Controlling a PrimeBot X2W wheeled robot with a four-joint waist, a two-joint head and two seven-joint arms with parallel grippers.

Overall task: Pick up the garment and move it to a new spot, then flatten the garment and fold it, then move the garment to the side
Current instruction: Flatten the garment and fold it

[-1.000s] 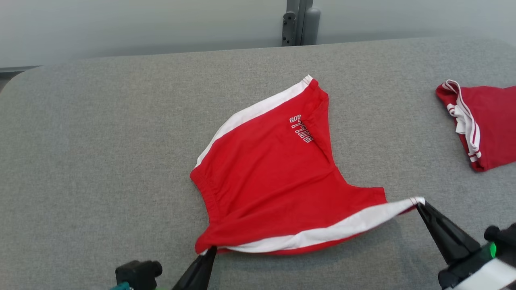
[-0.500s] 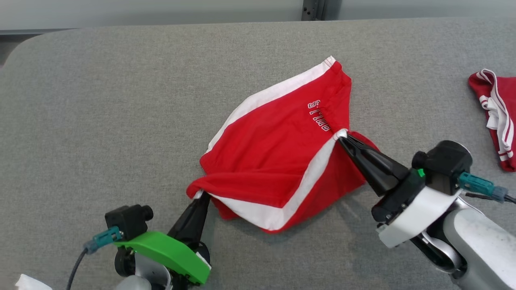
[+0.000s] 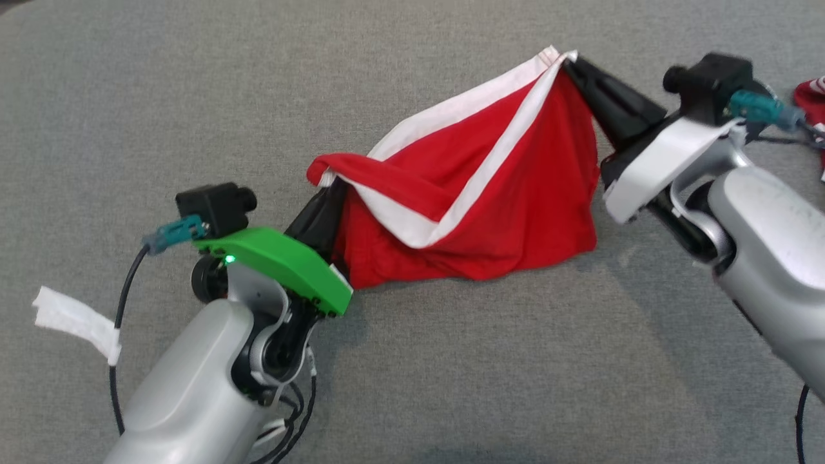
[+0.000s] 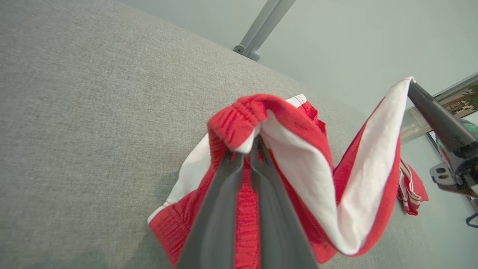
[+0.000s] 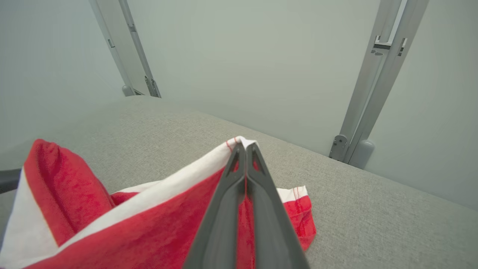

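Garment (image 3: 515, 200) hangs between left tool (image 3: 330, 185) and right tool (image 3: 571, 62) (both pinching edges).

Right pincer (image 5: 245, 145) grips the red garment (image 5: 149, 239) by its white hem, apparently lifted.

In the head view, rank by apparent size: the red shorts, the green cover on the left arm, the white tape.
Largest: red shorts.
Next: green cover.
Smallest: white tape.
Cover and tape sit nearer the camera, so true sizes unsure.

Grey fabric tabletop (image 3: 129, 96), red/white shorts (image 3: 515, 212) partly resting, 2nd red garment (image 3: 812, 98) rt edge
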